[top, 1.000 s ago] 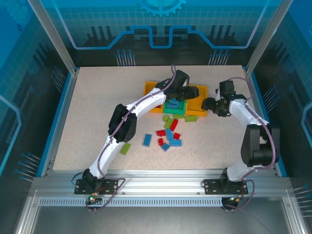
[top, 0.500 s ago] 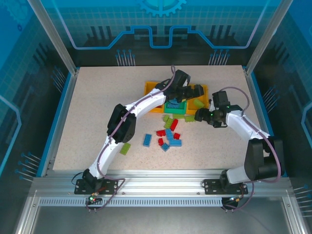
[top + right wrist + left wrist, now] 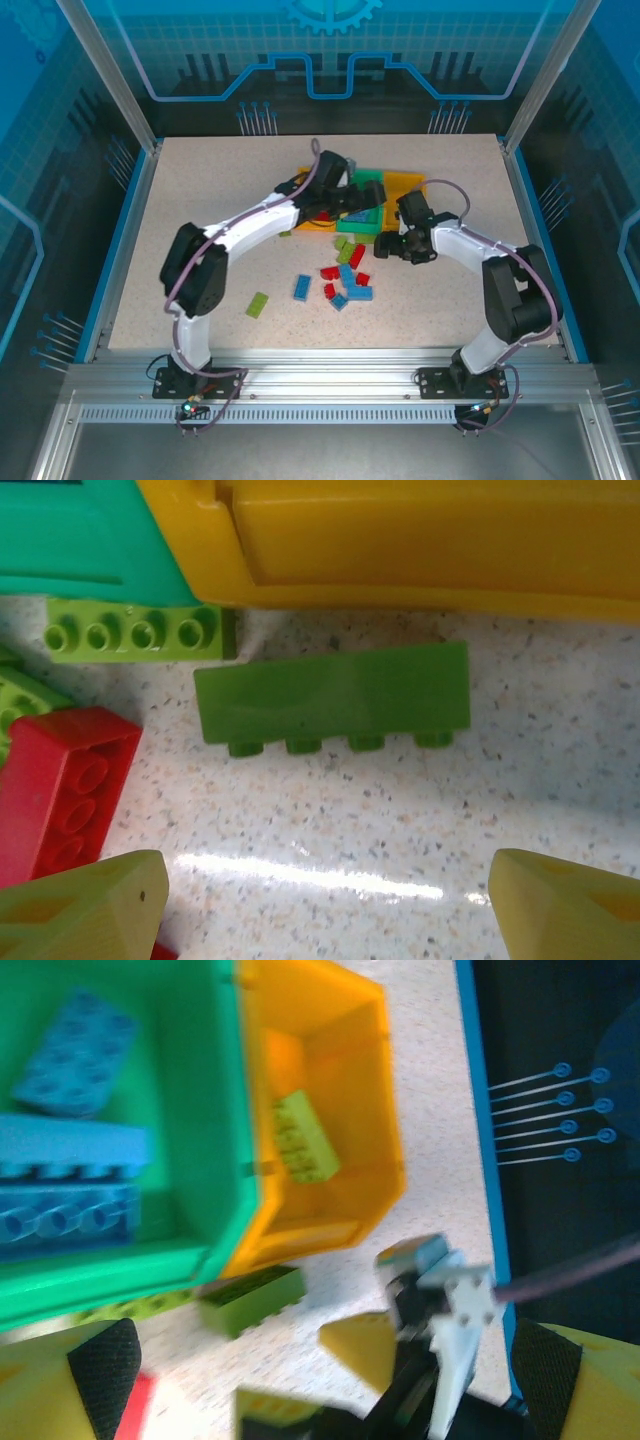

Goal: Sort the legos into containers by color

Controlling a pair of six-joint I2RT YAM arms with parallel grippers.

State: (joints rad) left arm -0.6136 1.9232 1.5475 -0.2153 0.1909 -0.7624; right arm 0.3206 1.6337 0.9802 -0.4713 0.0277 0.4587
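The sorting is, I judge, in its early part. I take 12 o'clock as the far side of the table [image 3: 200, 200]. In the top view most bricks [image 3: 346, 272] lie loose in a mixed heap of red, blue and lime, at 6 o'clock from the bins. One lime piece [image 3: 258, 305] and one blue piece [image 3: 302, 288] lie apart, at 8 o'clock from the heap. All but one of the red bricks that I can see are on the table.

The green bin [image 3: 225, 1080] holds three blue bricks [image 3: 70, 1150], as far as the left wrist view shows. The right orange bin [image 3: 385, 1110], touching it at 3 o'clock, holds one lime brick [image 3: 305, 1138]. The left orange bin [image 3: 303, 186] is mostly hidden under the left arm, so I can make out only one red brick in it.

The left gripper [image 3: 345, 197] hovers over the bins, its fingers spread wide with nothing between them. The right gripper [image 3: 330, 900] is low over the table at 6 o'clock from the right orange bin, also wide and empty. Just ahead of it a green brick [image 3: 335, 695] lies on its side, near the bin wall but apart from it. It looks like the next one to pick, and it belongs with the lime brick.
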